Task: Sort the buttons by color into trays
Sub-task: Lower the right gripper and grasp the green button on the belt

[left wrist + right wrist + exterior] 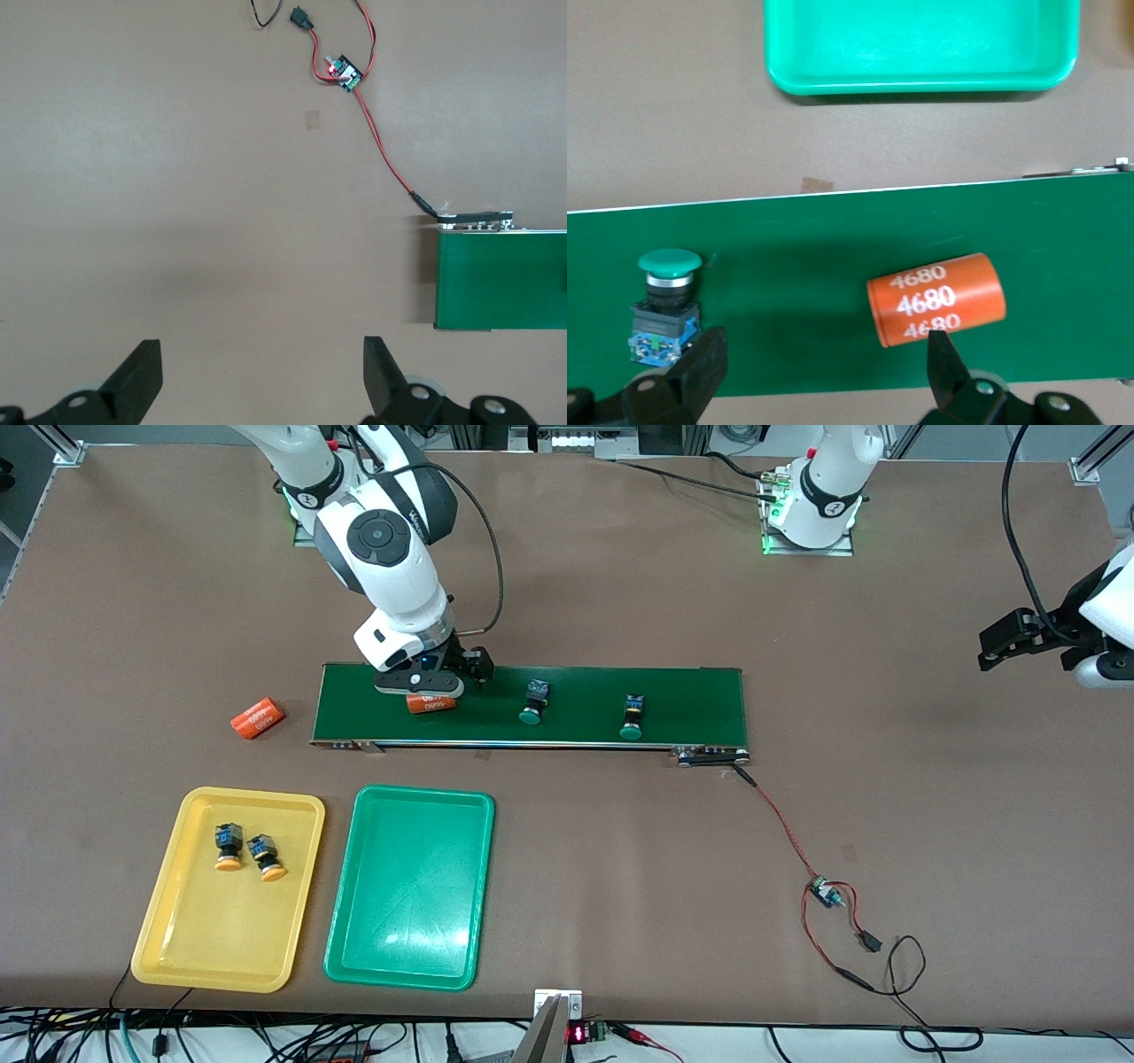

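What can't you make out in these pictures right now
- Front view: the cylinder on the belt is partly hidden under the right tool.
- Right wrist view: the green tray is cut off by the edge.
- Front view: the print on the other cylinder is too small.

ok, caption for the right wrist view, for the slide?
Open right gripper over the conveyor belt, between a green button and an orange cylinder; green tray beside the belt.
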Robot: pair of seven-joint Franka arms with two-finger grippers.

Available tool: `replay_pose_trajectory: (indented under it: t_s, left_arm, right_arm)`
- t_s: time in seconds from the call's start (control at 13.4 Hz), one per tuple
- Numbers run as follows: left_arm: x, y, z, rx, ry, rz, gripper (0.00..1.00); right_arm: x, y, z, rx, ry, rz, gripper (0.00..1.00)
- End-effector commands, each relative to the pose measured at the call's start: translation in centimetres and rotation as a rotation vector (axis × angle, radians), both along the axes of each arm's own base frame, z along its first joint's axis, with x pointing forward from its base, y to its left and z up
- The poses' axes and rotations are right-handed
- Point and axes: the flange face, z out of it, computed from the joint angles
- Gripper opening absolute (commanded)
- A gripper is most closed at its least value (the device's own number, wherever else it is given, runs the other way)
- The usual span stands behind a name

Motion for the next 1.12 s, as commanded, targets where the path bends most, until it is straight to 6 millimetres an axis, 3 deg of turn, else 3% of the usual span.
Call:
replay_pose_trajectory:
  t_s: [0.0, 0.45, 1.05]
  left_arm:
    - [-0.3, -0.1, 0.9, 0.006, 0.007, 0.005, 1.00]
    - [-0.3, -0.1, 1.0, 0.004, 0.006, 0.003, 1.00]
    - [-0.4, -0.3, 0.9, 0.002, 0.016, 0.001, 1.00]
  right_arm:
    - [0.4, 2.9, -0.9, 0.022, 0.008, -0.015, 1.00]
    - [1.0, 5.1, -2.8, 0.040, 0.038, -0.032, 1.00]
    - [1.0, 5.1, -6.1, 0.027, 0.094, -0.069, 1.00]
